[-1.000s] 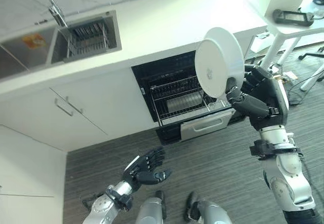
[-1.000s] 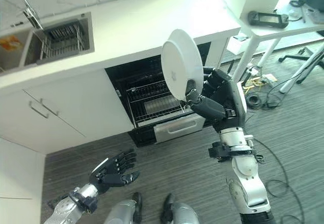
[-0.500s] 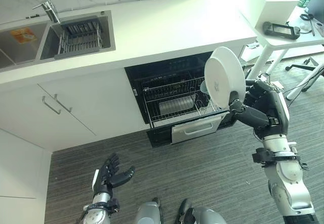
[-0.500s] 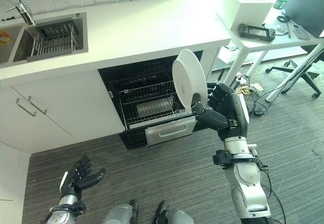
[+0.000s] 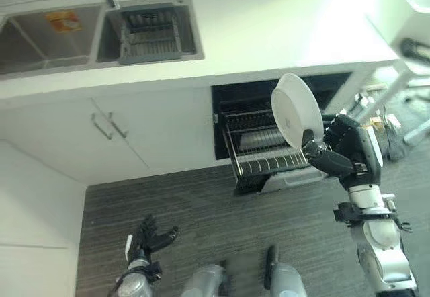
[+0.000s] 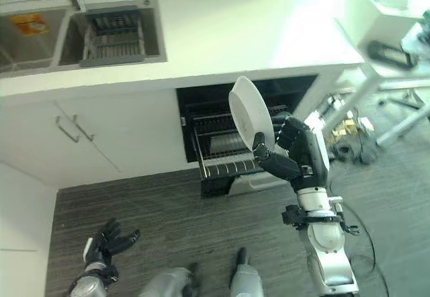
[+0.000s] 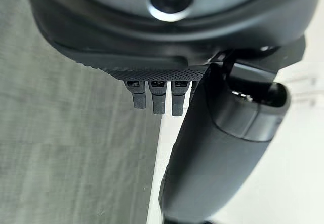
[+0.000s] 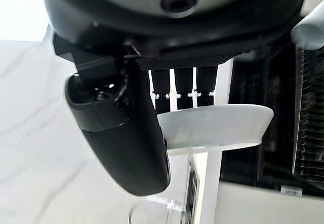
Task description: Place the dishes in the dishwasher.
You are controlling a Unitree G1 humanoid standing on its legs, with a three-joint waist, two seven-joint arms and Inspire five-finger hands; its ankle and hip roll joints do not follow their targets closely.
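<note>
Plate (image 5: pixel 296 109) is held upright above the pulled-out dishwasher rack (image 5: pixel 265 162) by the right hand (image 5: pixel 329 154); left hand (image 5: pixel 149 236) hangs relaxed, holding nothing; in the right wrist view, only the rim is pinched, so a slip is likely.

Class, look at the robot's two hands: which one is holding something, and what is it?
The right hand, raised before the open dishwasher, pinches a white plate on edge. The left hand hangs low over the floor, open.
</note>
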